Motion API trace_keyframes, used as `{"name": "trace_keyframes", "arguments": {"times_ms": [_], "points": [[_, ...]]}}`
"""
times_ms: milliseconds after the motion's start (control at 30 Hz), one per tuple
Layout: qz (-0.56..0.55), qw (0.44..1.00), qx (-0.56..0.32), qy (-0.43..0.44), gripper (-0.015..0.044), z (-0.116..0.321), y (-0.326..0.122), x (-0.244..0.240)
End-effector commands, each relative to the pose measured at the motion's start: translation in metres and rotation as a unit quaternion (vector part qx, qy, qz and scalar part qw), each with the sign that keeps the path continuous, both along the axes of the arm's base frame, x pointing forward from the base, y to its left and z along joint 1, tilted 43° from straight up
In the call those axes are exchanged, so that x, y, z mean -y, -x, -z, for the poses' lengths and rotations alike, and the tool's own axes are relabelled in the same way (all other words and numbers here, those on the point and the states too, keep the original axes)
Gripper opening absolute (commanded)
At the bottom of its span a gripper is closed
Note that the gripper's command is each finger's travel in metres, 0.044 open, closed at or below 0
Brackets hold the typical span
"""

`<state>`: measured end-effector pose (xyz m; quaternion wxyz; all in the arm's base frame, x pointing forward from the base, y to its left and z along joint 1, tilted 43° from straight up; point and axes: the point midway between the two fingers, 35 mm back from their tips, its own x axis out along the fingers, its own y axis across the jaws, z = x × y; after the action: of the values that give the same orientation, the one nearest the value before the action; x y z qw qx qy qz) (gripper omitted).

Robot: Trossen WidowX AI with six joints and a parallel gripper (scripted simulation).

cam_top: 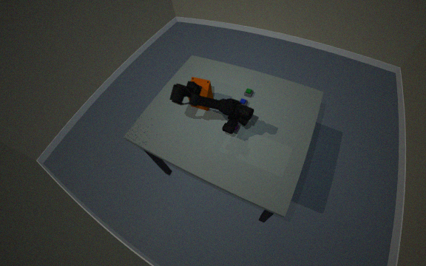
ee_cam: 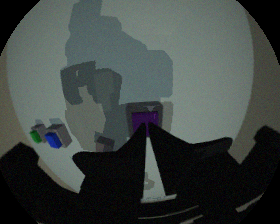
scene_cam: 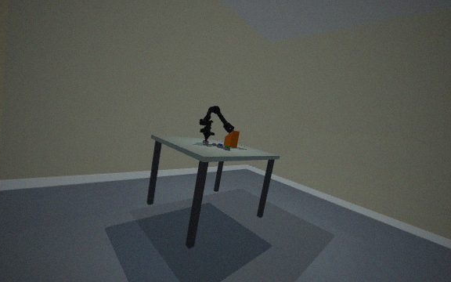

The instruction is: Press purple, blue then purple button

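Wrist view has the gripper [ee_cam: 149,137] nearly closed with nothing between the fingers, tips pointing down right at the purple button [ee_cam: 145,117], contact can't be confirmed. Top view shows the arm [cam_top: 213,104] stretched from the orange base [cam_top: 203,91] across the table [cam_top: 198,155], gripper over the purple button [cam_top: 237,128]; blue button [cam_top: 243,101] just beside the forearm, green button [cam_top: 248,91] a little beyond it.

Purple button [ee_cam: 145,119] – square, grey housing, flat on table; blue button [ee_cam: 52,139] well apart – beside green one.
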<state>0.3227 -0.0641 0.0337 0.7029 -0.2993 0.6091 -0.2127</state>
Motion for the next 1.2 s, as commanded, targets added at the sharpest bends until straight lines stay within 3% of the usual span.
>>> {"name": "trace_keyframes", "arguments": {"times_ms": [0,467,700,767,933,1167], "points": [[-0.002,1.000,-0.004,0.000,0.0020,0.002,0.000,0.000],[-0.002,1.000,-0.004,0.000,0.0020,0.002,0.000,0.000],[-0.002,1.000,-0.004,-0.001,0.0020,-0.022,0.005,-0.021],[-0.004,1.000,-0.004,-0.006,0.0072,-0.016,0.003,-0.032],[-0.012,0.999,-0.009,-0.034,0.0204,0.027,0.002,-0.116],[-0.008,0.999,-0.016,-0.035,0.0387,0.093,0.050,-0.224]]}}
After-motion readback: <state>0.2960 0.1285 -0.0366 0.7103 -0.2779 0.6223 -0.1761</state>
